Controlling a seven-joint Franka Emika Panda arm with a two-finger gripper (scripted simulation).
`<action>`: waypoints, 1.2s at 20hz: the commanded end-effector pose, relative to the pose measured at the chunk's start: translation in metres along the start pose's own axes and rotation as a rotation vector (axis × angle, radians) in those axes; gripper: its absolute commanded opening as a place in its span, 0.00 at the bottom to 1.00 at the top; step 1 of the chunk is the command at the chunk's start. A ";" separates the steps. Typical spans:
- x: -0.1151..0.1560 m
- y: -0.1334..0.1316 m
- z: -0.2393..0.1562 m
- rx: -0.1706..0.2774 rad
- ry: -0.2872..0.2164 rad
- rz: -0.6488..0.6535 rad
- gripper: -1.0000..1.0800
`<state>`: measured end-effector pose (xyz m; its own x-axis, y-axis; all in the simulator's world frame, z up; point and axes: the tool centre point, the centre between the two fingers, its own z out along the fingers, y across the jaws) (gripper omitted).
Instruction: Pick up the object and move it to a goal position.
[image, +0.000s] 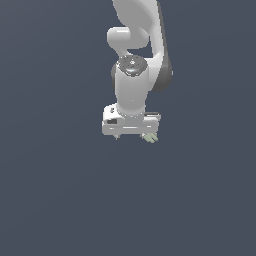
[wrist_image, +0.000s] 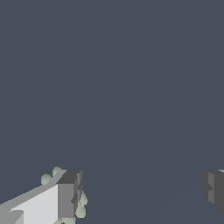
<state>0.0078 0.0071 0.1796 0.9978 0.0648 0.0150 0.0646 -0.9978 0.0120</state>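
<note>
In the wrist view, the two dark grey finger pads (wrist_image: 70, 194) of the white robot jaws (wrist_image: 142, 192) are standing wide apart, with a broad stretch of bare slate-blue surface showing between them, so the jaws are open and gripping nothing. The small pale sage-green lumpy object (wrist_image: 81, 205) with its rounded lobes is sitting right against one of the pads: a few lobes are peeking out along that pad's inner face, on the gap side, and a couple more are showing past the pad's outer edge, so the pad is covering most of the object. Whether pad and object are actually touching cannot be told. The other pad (wrist_image: 213, 188) is standing well apart from the object, across the open gap.

In the exterior view, the white and grey jointed robot arm (image: 132, 85) is hanging down from the top of the picture, with its white boxy hand (image: 131, 122) at the lower end. The sage-green object (image: 150, 137) is peeking out just under the end of the hand at the exterior view's right, mostly hidden by it. The fingers themselves are barely showing from here.

Beyond everything, the flat, featureless slate-blue desk (image: 60, 200) is filling the rest of both pictures
</note>
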 end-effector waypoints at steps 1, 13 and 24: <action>0.000 0.000 0.000 0.000 0.000 0.000 0.96; -0.006 0.001 0.010 0.029 -0.025 0.034 0.96; -0.029 -0.030 0.040 0.018 -0.023 -0.102 0.96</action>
<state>-0.0165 0.0285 0.1452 0.9906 0.1366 -0.0084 0.1365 -0.9906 -0.0080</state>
